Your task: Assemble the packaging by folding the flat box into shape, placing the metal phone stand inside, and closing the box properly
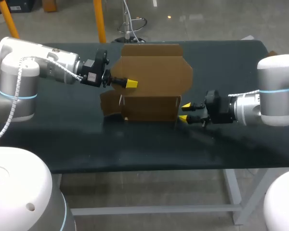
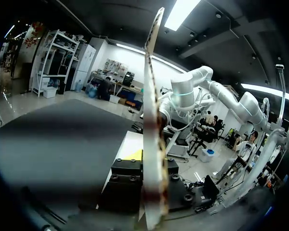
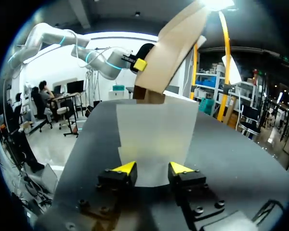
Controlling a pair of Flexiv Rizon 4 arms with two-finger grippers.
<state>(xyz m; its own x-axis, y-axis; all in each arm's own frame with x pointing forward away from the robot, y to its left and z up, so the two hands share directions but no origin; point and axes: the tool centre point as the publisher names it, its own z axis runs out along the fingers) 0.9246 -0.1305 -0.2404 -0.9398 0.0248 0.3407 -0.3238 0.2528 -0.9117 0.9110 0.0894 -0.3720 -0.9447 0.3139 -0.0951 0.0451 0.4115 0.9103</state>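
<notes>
Pinching the cardboard box [image 1: 151,84] by its tall back panel with the left gripper [image 1: 130,83], fingers clamped on the board from both sides. Hovering the right gripper [image 1: 186,111] just beside the box's right end, fingers apart. Standing half-folded in the middle of the table [image 1: 62,139], flaps open.

Partly folded brown corrugated cardboard box [image 1: 151,103] stood upright, its tall rear flap raised and a small side flap splayed out low. The rear flap's side edge sat clamped between the left claw [image 1: 129,83] fingers, edge-on from that wrist. The box's lower corner was just ahead of the spread right claw [image 1: 185,111], contact unclear.
</notes>
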